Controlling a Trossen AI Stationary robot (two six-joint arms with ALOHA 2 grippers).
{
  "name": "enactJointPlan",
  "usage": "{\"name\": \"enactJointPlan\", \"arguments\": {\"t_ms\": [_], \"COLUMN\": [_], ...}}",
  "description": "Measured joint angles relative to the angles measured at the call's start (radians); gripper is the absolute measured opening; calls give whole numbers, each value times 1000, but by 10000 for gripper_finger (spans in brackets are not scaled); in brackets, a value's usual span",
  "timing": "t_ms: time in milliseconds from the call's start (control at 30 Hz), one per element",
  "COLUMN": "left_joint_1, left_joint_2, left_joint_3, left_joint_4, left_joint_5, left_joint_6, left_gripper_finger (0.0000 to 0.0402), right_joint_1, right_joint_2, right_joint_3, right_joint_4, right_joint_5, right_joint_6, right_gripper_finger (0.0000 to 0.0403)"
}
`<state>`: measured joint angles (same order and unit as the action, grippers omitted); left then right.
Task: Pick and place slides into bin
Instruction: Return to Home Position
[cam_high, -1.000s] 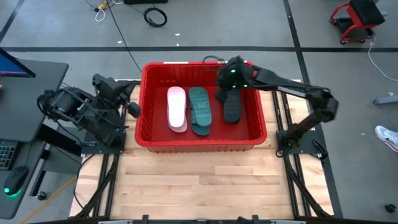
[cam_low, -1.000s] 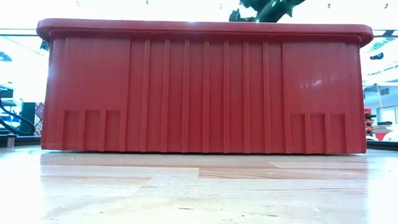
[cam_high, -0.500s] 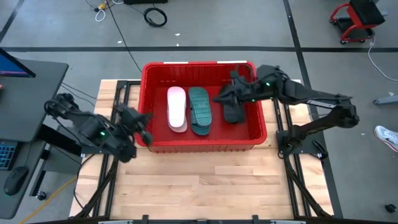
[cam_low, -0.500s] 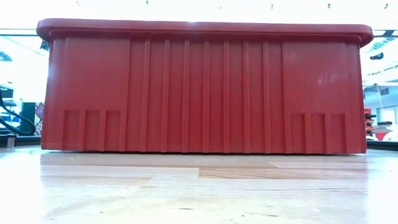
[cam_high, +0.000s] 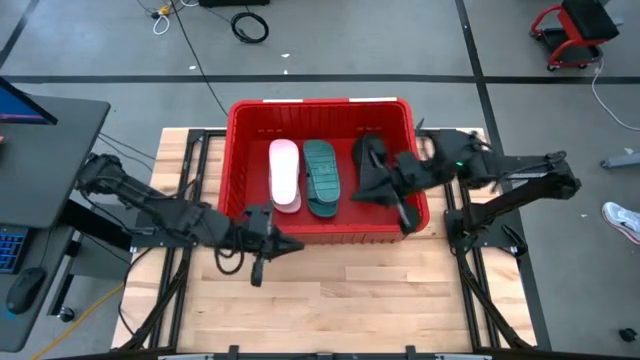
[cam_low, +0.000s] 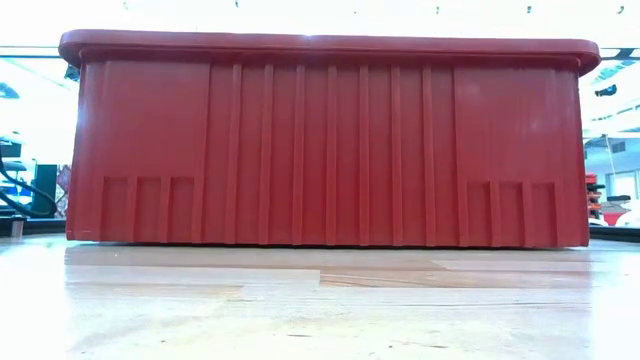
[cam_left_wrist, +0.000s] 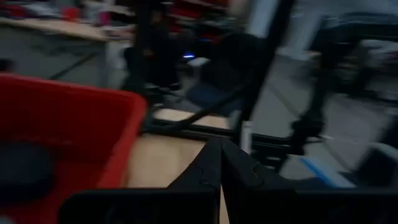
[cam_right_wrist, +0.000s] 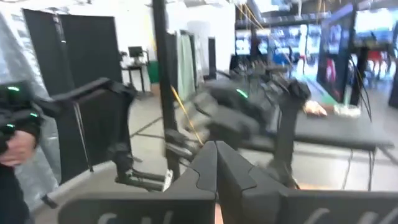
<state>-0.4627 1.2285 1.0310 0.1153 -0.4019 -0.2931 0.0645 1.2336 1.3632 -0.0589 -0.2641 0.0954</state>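
The red bin (cam_high: 322, 228) stands at the table's far middle; its front wall fills the low view (cam_low: 330, 140). Inside lie a pale pink slide (cam_high: 284, 175), a teal slide (cam_high: 320, 177) and a black slide (cam_high: 371, 158), side by side on the bin's floor; my right arm partly covers the black one. My right gripper (cam_high: 362, 188) is shut and empty, above the bin's right part, pointing toward the table's left. My left gripper (cam_high: 283, 246) is shut and empty, just in front of the bin's front wall, pointing right. Both wrist views show closed fingertips (cam_left_wrist: 221, 149) (cam_right_wrist: 216, 155).
Bare wooden table (cam_high: 330, 300) stretches from the bin to the near edge. Black frame rails (cam_high: 170, 290) run along both sides of the table. A person (cam_right_wrist: 12, 149) shows at the edge of the right wrist view, in the room beyond the table.
My left arm has swung from the table's left side toward the right and the near edge, along the bin's front wall. My right gripper has moved from the bin's far rim toward the near edge, staying over the bin's right part. The three slides have stayed in place.
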Motion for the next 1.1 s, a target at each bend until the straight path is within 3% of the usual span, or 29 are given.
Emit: {"name": "enactJointPlan", "arguments": {"t_ms": [167, 267, 433, 500, 667, 767, 933, 1100], "left_joint_1": [142, 228, 362, 402, 443, 445, 467, 466], "left_joint_2": [-35, -99, -213, -245, -300, -319, -364, -498], "left_joint_3": [-63, -65, -62, -63, -63, -63, -63, -93], "left_joint_4": [98, 45, 27, 19, 14, -22, -62, -176], "left_joint_5": [346, 434, 402, 383, 380, 379, 351, 350], "left_joint_6": [15, 21, 111, 125, 48, 56, 76, 100], "left_gripper_finger": [10, 4, 19, 31, 49, 52, 45, 39], "right_joint_1": [95, 148, 207, 207, 207, 207, 207, 207], "right_joint_2": [-69, -140, -296, -357, -479, -507, -512, -512], "right_joint_3": [-59, -148, -325, -359, -373, -373, -373, -373], "right_joint_4": [99, 219, 362, 329, 124, 77, 57, 64], "right_joint_5": [75, 127, 238, 283, 271, 257, 245, 240], "right_joint_6": [-19, -26, -4, 25, 108, 209, 143, 76], "right_gripper_finger": [2, 3, 3, 4, 11, 14, 15, 14]}}
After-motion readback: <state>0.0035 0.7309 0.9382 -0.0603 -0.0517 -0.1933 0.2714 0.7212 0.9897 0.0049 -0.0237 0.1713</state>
